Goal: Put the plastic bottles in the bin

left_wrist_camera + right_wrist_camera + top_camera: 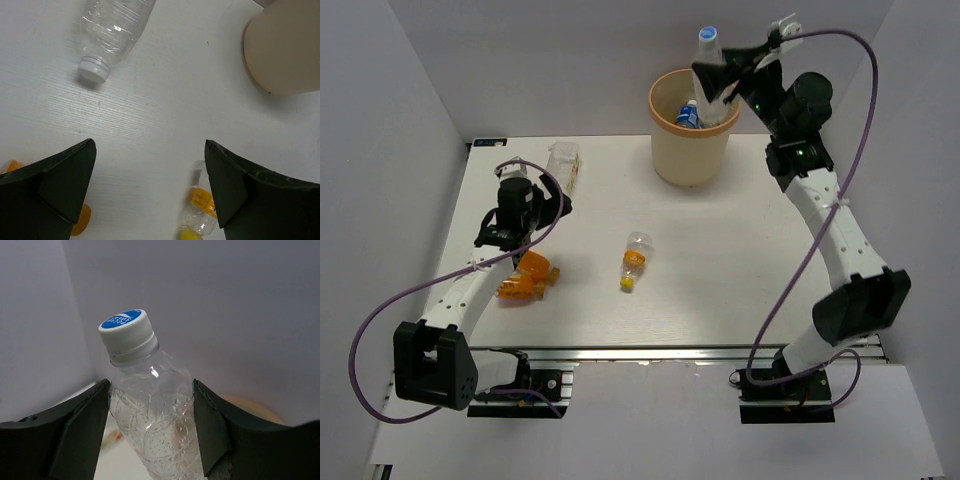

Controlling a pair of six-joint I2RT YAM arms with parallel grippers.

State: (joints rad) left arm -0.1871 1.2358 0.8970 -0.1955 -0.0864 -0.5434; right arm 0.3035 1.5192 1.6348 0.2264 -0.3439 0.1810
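Tabletop [740, 260] is plain white with a faint grain, boxed in by pale grey walls [570, 70]. An aluminium rail [660, 352] runs along the near edge, where both arms are bolted down.

The beige bin [685, 160] stands at the far edge, a bit right of centre, and a blue-labelled bottle [688, 115] sits inside it. Right above the bin's far side, the right gripper [150, 432] has its jaws clamped on either side of a clear bottle with a blue-topped white cap [152, 410], neck pointing up. From overhead the gripper hides part of the middle of that bottle's body and a bit of the rim.

Over on the left, the left gripper [150, 145] is spread wide with nothing between its fingers.

Loose stuff on the table:
- a plain clear bottle [563, 162] lying near the far left edge
- two orange bottles [525, 280] side by side, partly tucked under the left arm
- a yellow-capped bottle [635, 262] lying mid-table, well apart from the bin
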